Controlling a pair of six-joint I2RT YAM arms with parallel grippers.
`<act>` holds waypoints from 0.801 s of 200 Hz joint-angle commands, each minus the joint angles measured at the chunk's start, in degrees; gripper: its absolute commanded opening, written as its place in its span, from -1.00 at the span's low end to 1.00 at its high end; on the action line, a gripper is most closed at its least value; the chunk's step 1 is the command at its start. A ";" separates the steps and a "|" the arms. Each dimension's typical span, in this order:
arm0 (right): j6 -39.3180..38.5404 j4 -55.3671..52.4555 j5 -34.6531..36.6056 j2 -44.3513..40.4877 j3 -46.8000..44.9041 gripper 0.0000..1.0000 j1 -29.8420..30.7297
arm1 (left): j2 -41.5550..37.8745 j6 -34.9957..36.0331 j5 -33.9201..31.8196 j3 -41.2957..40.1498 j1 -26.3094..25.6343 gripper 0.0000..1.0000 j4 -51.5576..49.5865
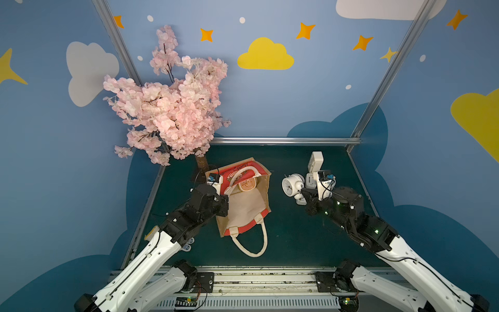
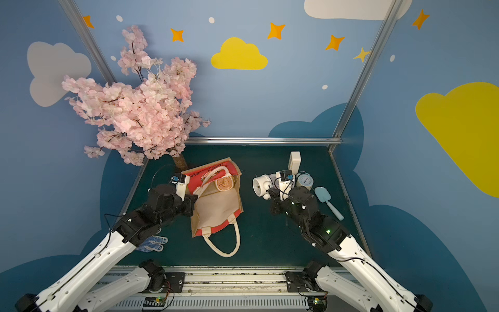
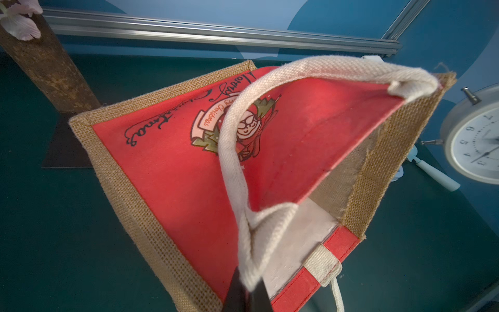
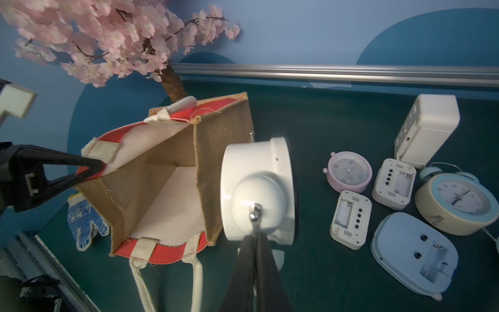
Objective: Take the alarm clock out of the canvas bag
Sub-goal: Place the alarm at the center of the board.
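Two claws clamped: left claw pinches the woven cream handle of the jute canvas bag; right claw grips the round white alarm clock by its metal stud, just outside the bag's mouth.

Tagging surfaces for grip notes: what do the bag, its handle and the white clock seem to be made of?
The bag looks like coarse tan jute at the edges, going by the open weave, with matte red printed panels and a smooth cream lining. The handle seems to be thick cream cotton-like webbing with a ribbed weave. The white clock has a smooth glossy shell, plastic or painted metal; a shiny metal pin sits on its dome.
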 commanded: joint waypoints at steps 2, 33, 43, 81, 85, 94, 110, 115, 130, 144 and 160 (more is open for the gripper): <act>-0.86 0.93 -3.13 2.42 2.17 -1.00 -2.85 | -0.14 -0.01 -0.30 1.25 -0.07 -0.86 -0.50; -1.65 3.49 -5.44 6.71 0.70 -1.00 -6.52 | -0.27 -0.08 -0.25 1.07 -0.07 -0.86 -0.20; -1.73 4.71 -6.95 8.28 0.17 -1.00 -7.97 | -0.32 -0.03 -0.22 0.96 -0.03 -0.86 -0.09; -0.70 8.69 -12.46 14.77 -1.24 -1.00 -12.68 | -0.28 -0.04 -0.17 0.90 -0.03 -0.86 -0.03; -0.69 9.21 -13.02 15.38 -1.26 -1.00 -12.96 | -0.27 -0.07 -0.15 0.87 -0.03 -0.86 0.00; -0.62 10.17 -13.83 16.87 -1.35 -1.00 -13.62 | -0.36 -0.06 -0.13 0.91 -0.03 -0.86 0.01; -0.30 11.84 -15.46 19.39 -1.27 -1.00 -14.53 | -0.44 -0.01 -0.13 0.85 -0.03 -0.86 -0.02; -0.05 12.33 -16.16 20.25 -1.18 -1.00 -14.79 | -0.40 -0.07 -0.17 0.72 0.02 -0.86 0.09; 0.45 14.04 -18.44 22.83 -1.09 -1.00 -15.35 | -0.45 -0.10 -0.13 0.73 -0.03 -0.86 0.11; 0.71 15.02 -20.03 25.70 -0.77 -1.00 -15.77 | -0.45 -0.10 -0.12 0.75 -0.03 -0.86 0.11; 0.81 15.72 -21.29 28.76 -0.01 -1.00 -16.16 | -0.53 -0.09 -0.13 0.69 -0.03 -0.86 0.16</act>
